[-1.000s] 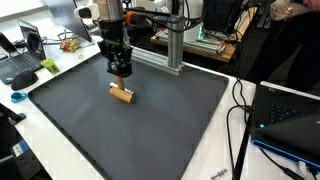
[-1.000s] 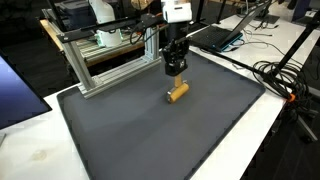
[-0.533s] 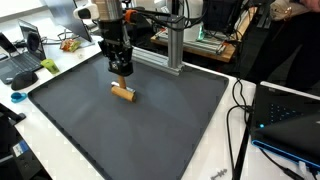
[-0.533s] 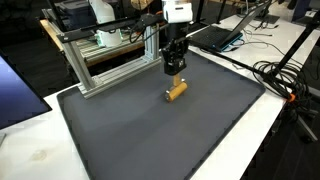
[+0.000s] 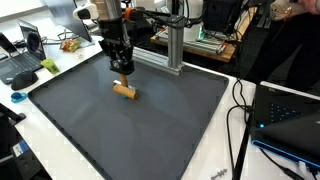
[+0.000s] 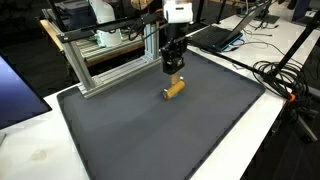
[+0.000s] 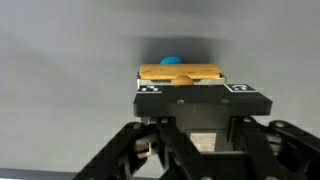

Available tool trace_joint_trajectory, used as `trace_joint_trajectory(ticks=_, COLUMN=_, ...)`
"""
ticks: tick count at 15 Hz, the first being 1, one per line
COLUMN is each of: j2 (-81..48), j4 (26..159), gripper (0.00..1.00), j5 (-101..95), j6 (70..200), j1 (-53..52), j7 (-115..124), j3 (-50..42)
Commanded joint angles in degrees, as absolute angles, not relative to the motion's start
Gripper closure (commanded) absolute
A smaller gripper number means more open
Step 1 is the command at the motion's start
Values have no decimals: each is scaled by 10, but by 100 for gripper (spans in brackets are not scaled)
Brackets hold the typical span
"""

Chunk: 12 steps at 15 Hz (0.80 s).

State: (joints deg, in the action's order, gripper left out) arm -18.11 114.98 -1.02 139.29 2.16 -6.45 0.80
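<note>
**Wooden roller right at the fingertips, held by its handle**

Wooden roller is held handle-up by the gripper at the dark mat [image 5: 150,135], toward the mat's back half and away from its edges.

Gripper [image 5: 122,69] hangs straight over it with the wrist vertical. In the wrist view the roller's long axis runs along the line between the fingertips. The fingertips [image 7: 150,88] close on the top of its upright handle, not around its two ends. The gap looks about matched to the handle's width.

It is clamped by the handle. In both exterior views the roller is just under the fingers, though too small to show contact. I can't tell whether it is resting on the mat or just off it.

A blue patch [image 7: 173,59] shows just past the roller in the wrist view. I can't identify it.

The aluminium frame [image 6: 100,60] stands along the mat's back edge, close behind the gripper. The laptop [image 6: 215,38] and cables [image 6: 275,72] sit on the white table [image 6: 40,150] beyond the mat, well apart from the roller.
</note>
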Motion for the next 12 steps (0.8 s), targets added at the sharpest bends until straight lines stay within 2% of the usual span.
trace_joint_trajectory(ticks=1, j2=-198, j4=1148, gripper=78, j5=8, j6=1357, j1=27, j7=-83, j3=12)
trace_joint_trajectory(ticks=9, j2=-200, j4=1141, gripper=78, j5=5, j6=1333, j1=26, j7=-84, j3=10)
trace_joint_trajectory(ticks=12, j2=-201, j4=1146, gripper=78, j5=-1, j6=1396, j1=23, j7=-69, j3=6)
